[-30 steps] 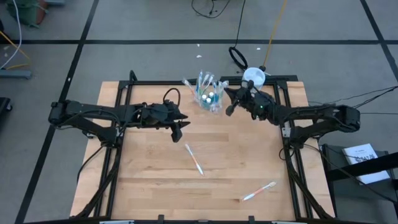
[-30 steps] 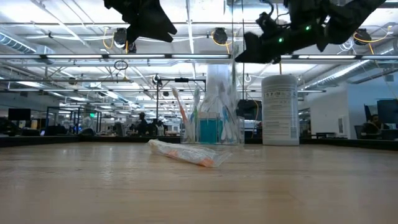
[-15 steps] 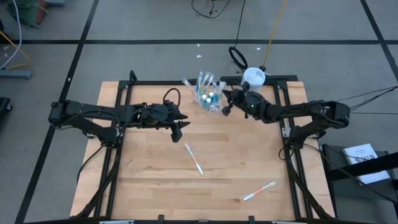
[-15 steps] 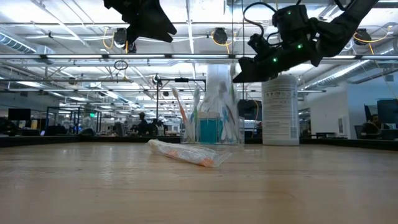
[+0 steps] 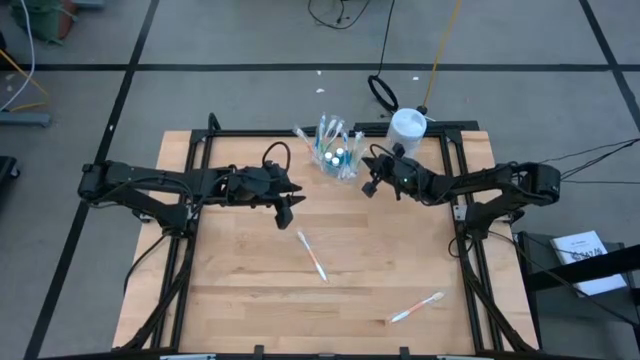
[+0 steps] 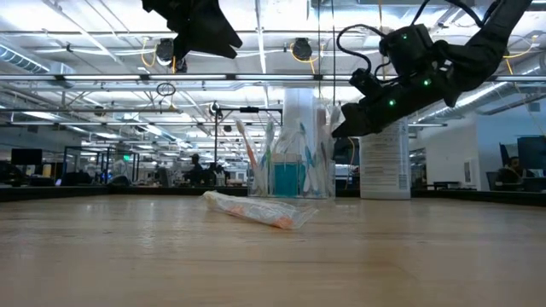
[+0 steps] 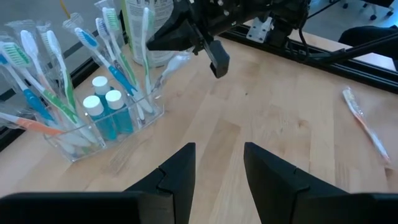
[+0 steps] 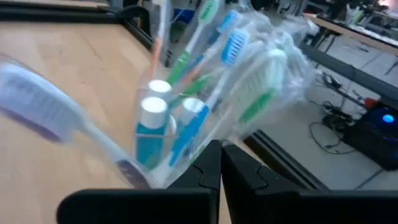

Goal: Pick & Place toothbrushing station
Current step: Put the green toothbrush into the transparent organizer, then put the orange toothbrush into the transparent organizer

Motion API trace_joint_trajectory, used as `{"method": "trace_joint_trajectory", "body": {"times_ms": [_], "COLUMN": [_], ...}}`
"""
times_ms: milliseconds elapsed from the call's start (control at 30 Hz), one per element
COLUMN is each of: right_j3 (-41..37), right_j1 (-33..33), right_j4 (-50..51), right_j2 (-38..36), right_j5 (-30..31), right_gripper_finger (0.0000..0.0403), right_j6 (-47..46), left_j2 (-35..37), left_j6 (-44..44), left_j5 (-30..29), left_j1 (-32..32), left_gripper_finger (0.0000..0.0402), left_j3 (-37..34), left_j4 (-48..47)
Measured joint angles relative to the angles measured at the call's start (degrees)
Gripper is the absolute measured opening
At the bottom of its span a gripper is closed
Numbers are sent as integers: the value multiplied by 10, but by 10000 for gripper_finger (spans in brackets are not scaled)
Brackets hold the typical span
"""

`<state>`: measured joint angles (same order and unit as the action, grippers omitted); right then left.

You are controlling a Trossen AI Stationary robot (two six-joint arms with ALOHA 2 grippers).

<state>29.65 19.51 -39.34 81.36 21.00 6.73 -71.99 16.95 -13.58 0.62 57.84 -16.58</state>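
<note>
Right hand (image 5: 371,182), fingers closed on nothing, hangs beside holder (image 5: 335,160); left hand (image 5: 287,208) open.

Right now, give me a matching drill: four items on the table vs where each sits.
Items:
1. clear holder
2. white bottle
3. wrapped toothbrush with orange end
4. right gripper

Places:
A. at the far edge, beside the right arm
B. alone on the wood near the middle
C. in the air just beside the holder
D. far centre of the table, full of toothbrushes and blue tubes

Pairs: 1-D, 2-A, 3-B, 4-C
</note>
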Motion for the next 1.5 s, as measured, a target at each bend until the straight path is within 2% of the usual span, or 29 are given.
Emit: {"method": "trace_joint_trajectory", "body": {"times_ms": [167, 367, 467, 667, 800, 867, 1333, 1500], "right_j3": [-1, -1, -1, -1, -1, -1, -1, -1], "right_j1": [0, 0, -1, -10, -27, -38, -76, -76], "right_j4": [10, 41, 83, 234, 321, 348, 371, 376], "right_j2": [-8, -29, -55, -125, -156, -162, -171, -171], "right_j5": [-25, -33, -32, -33, -34, -33, -34, -37], "right_gripper_finger": [19, 72, 103, 143, 150, 150, 143, 140], "right_j6": [-28, -30, -43, -131, -240, -266, -253, -239], "left_j2": [0, 0, 0, 0, -18, -35, -223, -294], "left_j6": [0, 15, 27, 118, 186, 219, 631, 713], "left_j5": [0, 0, 0, 0, -11, -17, -73, -66], "left_j1": [0, 0, 2, 20, 51, 69, 147, 149], "left_gripper_finger": [141, 141, 141, 141, 141, 140, 140, 141], "left_j3": [0, 0, 0, 0, -6, -10, -12, -12], "left_j4": [1, 1, 1, -29, -37, -40, -19, 0]}}
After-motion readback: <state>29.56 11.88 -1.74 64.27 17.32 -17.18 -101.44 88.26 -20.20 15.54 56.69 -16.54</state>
